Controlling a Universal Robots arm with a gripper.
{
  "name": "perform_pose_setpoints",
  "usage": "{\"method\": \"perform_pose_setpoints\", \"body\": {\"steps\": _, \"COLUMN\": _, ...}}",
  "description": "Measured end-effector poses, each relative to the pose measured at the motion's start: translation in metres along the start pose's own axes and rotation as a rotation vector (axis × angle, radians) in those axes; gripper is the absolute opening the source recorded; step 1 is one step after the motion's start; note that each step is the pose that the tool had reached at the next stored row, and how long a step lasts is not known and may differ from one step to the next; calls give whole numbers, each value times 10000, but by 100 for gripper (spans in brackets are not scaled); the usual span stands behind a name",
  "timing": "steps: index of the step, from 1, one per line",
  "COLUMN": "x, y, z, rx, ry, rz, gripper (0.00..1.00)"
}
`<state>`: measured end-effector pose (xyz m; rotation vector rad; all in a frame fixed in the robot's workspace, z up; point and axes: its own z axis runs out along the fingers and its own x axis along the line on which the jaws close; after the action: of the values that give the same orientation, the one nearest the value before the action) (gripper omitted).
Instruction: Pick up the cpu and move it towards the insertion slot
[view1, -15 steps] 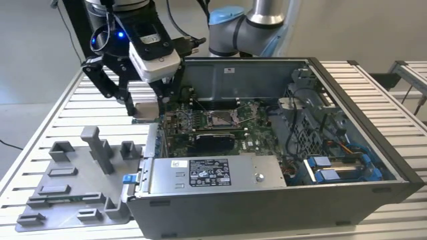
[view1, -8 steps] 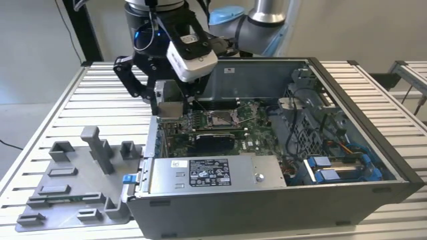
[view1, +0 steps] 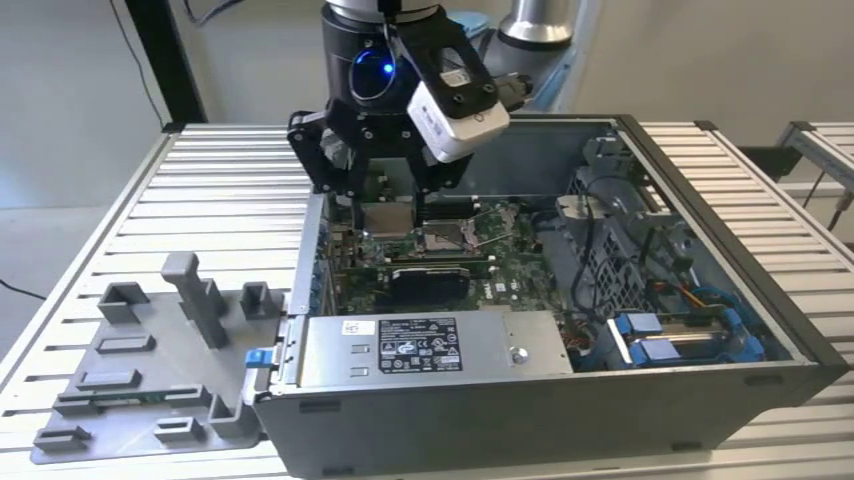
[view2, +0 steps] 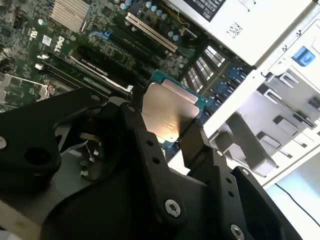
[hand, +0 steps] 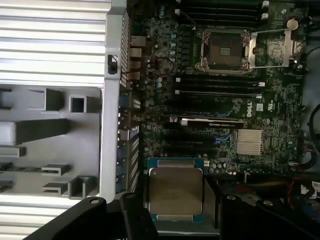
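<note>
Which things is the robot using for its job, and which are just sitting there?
Job things:
gripper, shut on the cpu
insertion slot, open, apart from the cpu

Just sitting there:
grey plastic fixture
heatsink
power supply box

The cpu (hand: 175, 192) has a pale, brushed-looking metal top that catches a soft warm sheen in the second wrist view, with a thin teal-green board rim around it. The gripper (view2: 167, 137) is matt black, its fingers (view2: 192, 145) dull and smooth, fastened with bright metal screws. The insertion slot (hand: 224, 50) shows a shiny silver metal frame around a darker centre. The motherboard (hand: 210, 115) is dark green, faintly glossy. The computer case (view1: 534, 400) is grey sheet metal, satin. The fixture (view1: 147, 370) is matt grey plastic. The table (view1: 227, 190) is ribbed, pale, dull metal.
</note>
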<state>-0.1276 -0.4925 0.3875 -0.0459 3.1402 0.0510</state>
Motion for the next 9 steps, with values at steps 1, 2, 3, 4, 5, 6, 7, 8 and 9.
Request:
{"method": "perform_pose_setpoints", "body": {"steps": 1, "x": -46, "y": -2, "z": 0, "rx": 1, "ry": 1, "rz": 0, "gripper": 0}}
{"method": "perform_pose_setpoints", "body": {"steps": 2, "x": -93, "y": -3, "z": 0, "rx": 0, "ry": 2, "rz": 0, "gripper": 0}}
{"method": "perform_pose_setpoints", "body": {"steps": 3, "x": -139, "y": -4, "z": 0, "rx": 1, "ry": 3, "rz": 0, "gripper": 0}}
{"method": "perform_pose_setpoints", "body": {"steps": 4, "x": -184, "y": -6, "z": 0, "rx": 0, "ry": 3, "rz": 0, "gripper": 0}}
{"method": "perform_pose_setpoints", "body": {"steps": 5, "x": -233, "y": -7, "z": 0, "rx": 0, "ry": 4, "rz": 0, "gripper": 0}}
{"method": "perform_pose_setpoints", "body": {"steps": 6, "x": -272, "y": -8, "z": 0, "rx": 0, "ry": 5, "rz": 1, "gripper": 0}}
{"method": "perform_pose_setpoints", "body": {"steps": 7, "x": -318, "y": -9, "z": 0, "rx": 0, "ry": 5, "rz": 0, "gripper": 0}}
{"method": "perform_pose_setpoints", "body": {"steps": 8, "x": -359, "y": -11, "z": 0, "rx": 0, "ry": 6, "rz": 0, "gripper": 0}}
{"method": "perform_pose_setpoints", "body": {"steps": 9, "x": -397, "y": -12, "z": 0, "rx": 0, "ry": 6, "rz": 0, "gripper": 0}}
